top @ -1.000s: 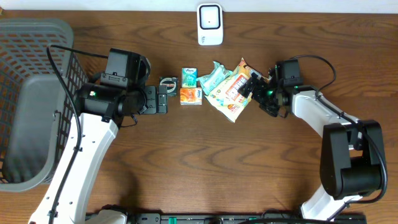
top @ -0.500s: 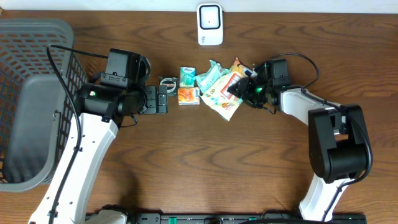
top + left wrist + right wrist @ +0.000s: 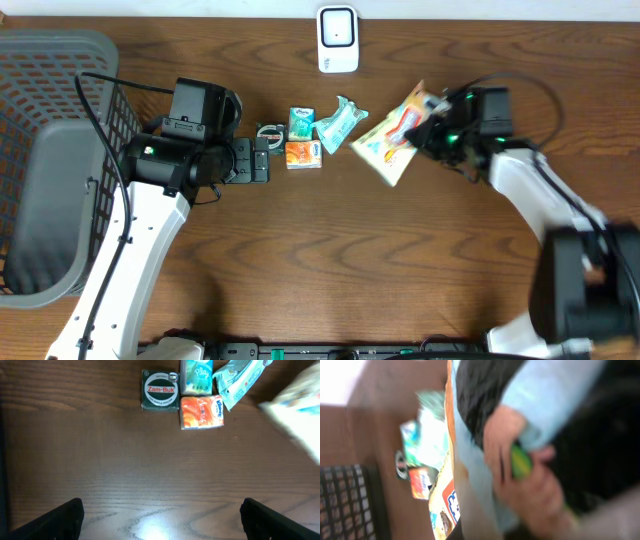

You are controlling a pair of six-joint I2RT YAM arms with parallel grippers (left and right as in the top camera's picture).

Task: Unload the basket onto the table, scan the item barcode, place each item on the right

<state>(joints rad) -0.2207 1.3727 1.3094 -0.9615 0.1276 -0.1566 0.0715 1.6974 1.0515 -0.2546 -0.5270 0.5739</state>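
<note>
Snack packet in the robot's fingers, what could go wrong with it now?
The right fingers pinch the snack packet only at one edge, so it might slip and drop. It hangs close to the teal packet and could knock it. Its barcode may not end up facing the scanner.

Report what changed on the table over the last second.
The right gripper closed on the yellow snack packet and drew it rightward, out of the pile and away from the teal packet. The left gripper stayed open and still. The Zam-Buk tin, orange tissue pack and scanner roughly kept their places.
</note>
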